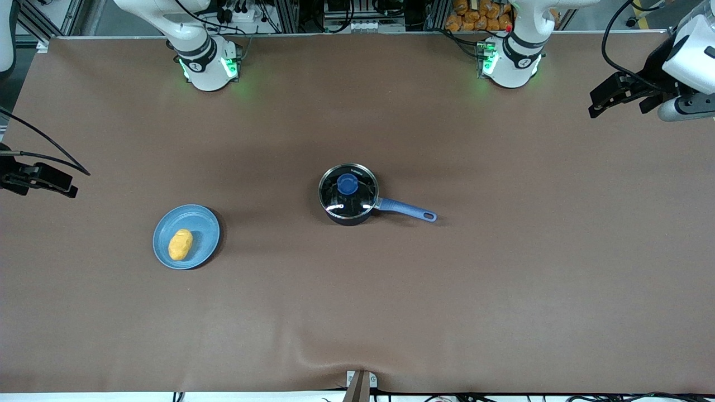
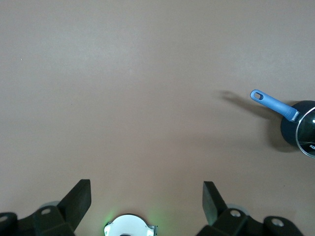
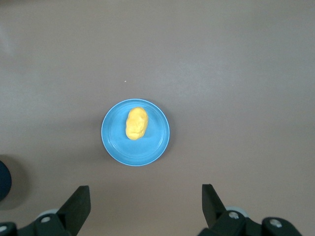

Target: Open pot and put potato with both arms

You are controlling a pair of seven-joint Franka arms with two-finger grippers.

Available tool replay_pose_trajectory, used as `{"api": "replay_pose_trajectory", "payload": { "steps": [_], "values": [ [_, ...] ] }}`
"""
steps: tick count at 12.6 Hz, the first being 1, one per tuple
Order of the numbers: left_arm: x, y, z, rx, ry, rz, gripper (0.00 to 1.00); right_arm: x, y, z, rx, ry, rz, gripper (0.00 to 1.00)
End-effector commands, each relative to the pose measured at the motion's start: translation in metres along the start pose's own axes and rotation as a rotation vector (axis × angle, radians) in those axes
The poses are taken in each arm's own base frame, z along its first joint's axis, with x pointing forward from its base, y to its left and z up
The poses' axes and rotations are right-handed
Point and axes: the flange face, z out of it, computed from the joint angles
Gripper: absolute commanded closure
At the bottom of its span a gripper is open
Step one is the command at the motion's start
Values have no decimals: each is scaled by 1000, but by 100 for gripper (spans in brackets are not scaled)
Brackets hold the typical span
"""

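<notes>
The pot (image 1: 347, 195) sat mid-desk, glass lid (image 1: 347, 191) on — contents hard to see. The potato (image 1: 180, 244) lay on a blue plate (image 1: 204, 231). Left gripper (image 2: 146, 194) and right gripper (image 3: 146, 196) hung empty, fingers spread.

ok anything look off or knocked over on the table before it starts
Nothing stands out. The small black saucepan with a blue handle sits upright, its glass lid squarely on. The yellow potato lies on the light-blue plate. Both the left gripper and the right gripper are open, holding nothing.
</notes>
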Motion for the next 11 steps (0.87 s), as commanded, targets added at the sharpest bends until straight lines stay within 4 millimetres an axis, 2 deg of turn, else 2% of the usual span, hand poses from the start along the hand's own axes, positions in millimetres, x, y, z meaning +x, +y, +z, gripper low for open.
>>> {"api": "replay_pose_trajectory", "payload": {
  "steps": [1, 3, 4, 6, 9, 11],
  "values": [
    [-4, -2, -3, -26, -1, 6, 0, -9, 3, -11, -6, -8, 13, 0],
    [5, -1, 1, -19, -7, -5, 0, -24, 5, -26, -1, -16, 15, 0],
    [7, -3, -7, -23, 11, -12, 0, -31, 6, -28, 2, -16, 16, 0],
    [13, -7, -7, -28, 10, -7, 0, -45, 8, -32, 7, 1, 17, 0],
    [12, 0, -6, -22, 8, 6, 0, -57, 8, -30, 12, 22, 17, 0],
    [13, 0, -4, -21, 3, 7, 0, -58, 2, -16, 14, 16, 6, 0]
  ]
}}
